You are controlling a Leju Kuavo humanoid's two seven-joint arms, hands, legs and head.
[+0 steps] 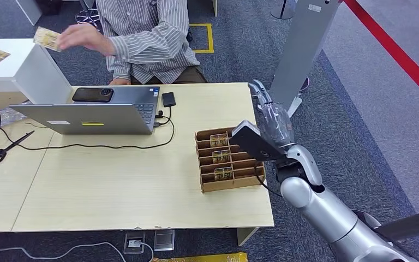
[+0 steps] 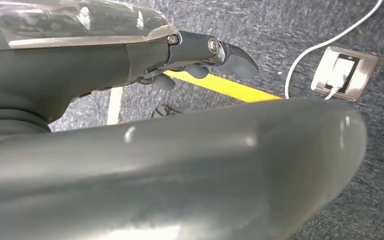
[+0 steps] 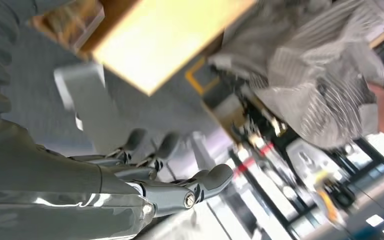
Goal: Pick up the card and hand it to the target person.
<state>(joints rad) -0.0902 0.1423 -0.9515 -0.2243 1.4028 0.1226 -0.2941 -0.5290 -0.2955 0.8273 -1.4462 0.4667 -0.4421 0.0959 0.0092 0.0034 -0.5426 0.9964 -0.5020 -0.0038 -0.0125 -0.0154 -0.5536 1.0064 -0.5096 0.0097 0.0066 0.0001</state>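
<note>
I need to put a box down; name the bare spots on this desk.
Free: the wide stretch of the table between the laptop and its front edge, left of the card rack. Crowded: the back strip, with laptop, cable and scissors.

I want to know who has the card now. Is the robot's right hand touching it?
Apart. In the head view the right hand hangs empty past the table edge, while the person's hand holds the card far across the desk.

Pale matt wood-grain table [image 1: 114,185]; brown cardboard slotted box [image 1: 229,161]; brushed silver metal-looking laptop [image 1: 87,117]; striped woven cloth shirt [image 1: 147,38]; glossy grey plastic and clear-shelled right hand [image 1: 273,117]; glossy printed card [image 1: 46,38].
</note>
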